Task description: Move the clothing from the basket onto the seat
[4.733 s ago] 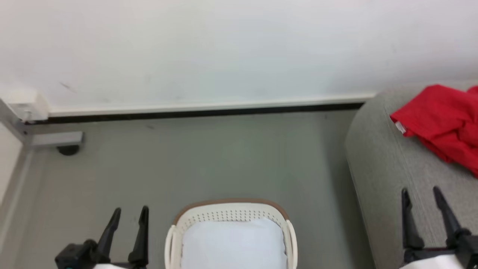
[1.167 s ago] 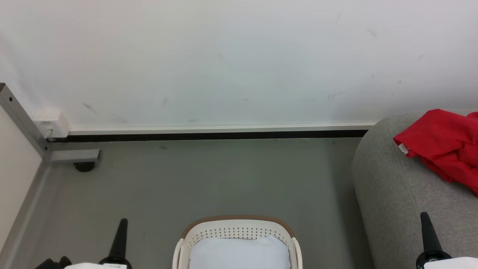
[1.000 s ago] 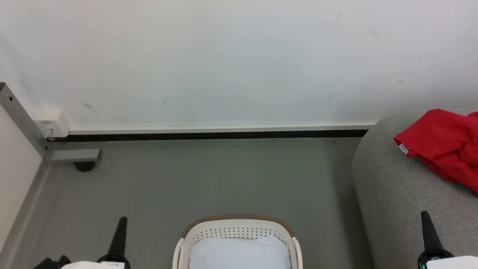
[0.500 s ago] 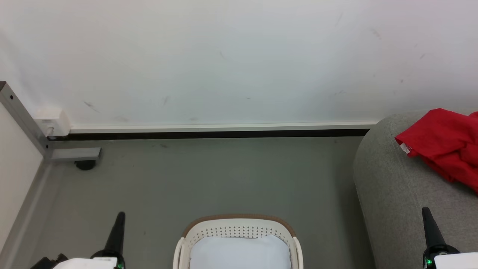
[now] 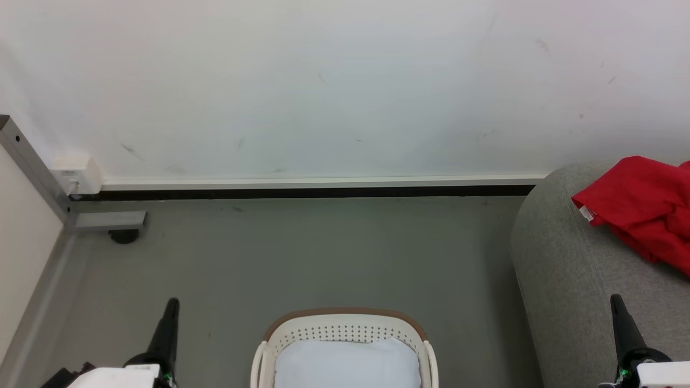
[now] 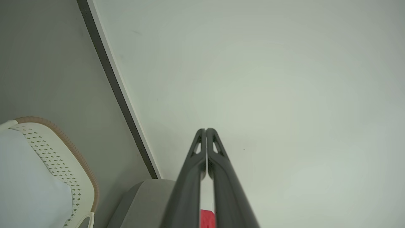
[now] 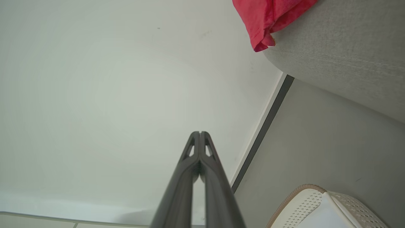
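White wall and grey floor take up most of the head view, with a dark skirting strip where they meet. The laundry basket stands on the floor at the near centre, its near part cut off by the frame. What shows of its inside is a pale smooth surface, and I cannot tell whether that is cloth or lining; no red shows in it. To the right is the seat, with the red clothing heaped on its far part, well apart from the basket. The left gripper is at the near left and the right gripper at the near right over the seat's edge; each is pressed together and empty.

Left wrist view: bare wall ahead; the left gripper has its fingers touching along their length; basket rim to the left, seat corner low down.

Right wrist view: wall again; the right gripper is likewise pressed together on nothing; clothing hangs over the seat; the basket is at the lower right.

No transfer is under way; the next move calls for a look down into the basket, and if the pale thing is a garment, for spread fingers and a reach down.
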{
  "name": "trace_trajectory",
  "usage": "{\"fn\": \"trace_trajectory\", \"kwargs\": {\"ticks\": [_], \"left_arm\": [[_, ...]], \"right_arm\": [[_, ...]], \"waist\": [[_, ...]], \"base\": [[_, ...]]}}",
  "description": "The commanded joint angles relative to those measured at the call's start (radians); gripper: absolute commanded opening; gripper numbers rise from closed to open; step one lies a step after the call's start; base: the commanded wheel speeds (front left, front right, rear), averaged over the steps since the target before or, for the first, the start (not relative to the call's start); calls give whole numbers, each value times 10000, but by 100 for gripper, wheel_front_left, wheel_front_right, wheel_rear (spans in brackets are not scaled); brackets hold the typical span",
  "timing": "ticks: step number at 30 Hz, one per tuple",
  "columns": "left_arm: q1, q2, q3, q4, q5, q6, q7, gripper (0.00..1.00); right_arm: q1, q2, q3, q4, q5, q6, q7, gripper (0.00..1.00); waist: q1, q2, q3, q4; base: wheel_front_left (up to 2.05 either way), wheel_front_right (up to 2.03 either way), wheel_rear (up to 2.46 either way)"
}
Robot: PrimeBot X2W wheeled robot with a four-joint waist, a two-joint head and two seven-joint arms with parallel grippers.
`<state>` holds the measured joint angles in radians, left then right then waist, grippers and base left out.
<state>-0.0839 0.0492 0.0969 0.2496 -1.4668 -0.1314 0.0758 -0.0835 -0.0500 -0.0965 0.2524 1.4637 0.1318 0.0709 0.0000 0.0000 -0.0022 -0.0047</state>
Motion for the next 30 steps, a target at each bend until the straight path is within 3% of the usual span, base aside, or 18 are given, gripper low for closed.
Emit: {"fn": "trace_trajectory", "kwargs": {"ticks": [1,21,30], "left_arm": [[-144,30,68,-49,-260,11,70,0],[-300,21,206,-54,-1503,14,417,0],[-300,22,203,-54,-1513,14,427,0]], "right_arm": [[-184,-62,-43,-88,255,-18,74,0],[-305,-63,-159,-104,1543,-21,423,0],[-307,-56,-167,-97,1524,-21,428,0]], "waist": [[0,0,4,3],[0,0,52,46],[0,0,53,47]], "base": [[0,0,0],[0,0,0],[0,0,0]]}}
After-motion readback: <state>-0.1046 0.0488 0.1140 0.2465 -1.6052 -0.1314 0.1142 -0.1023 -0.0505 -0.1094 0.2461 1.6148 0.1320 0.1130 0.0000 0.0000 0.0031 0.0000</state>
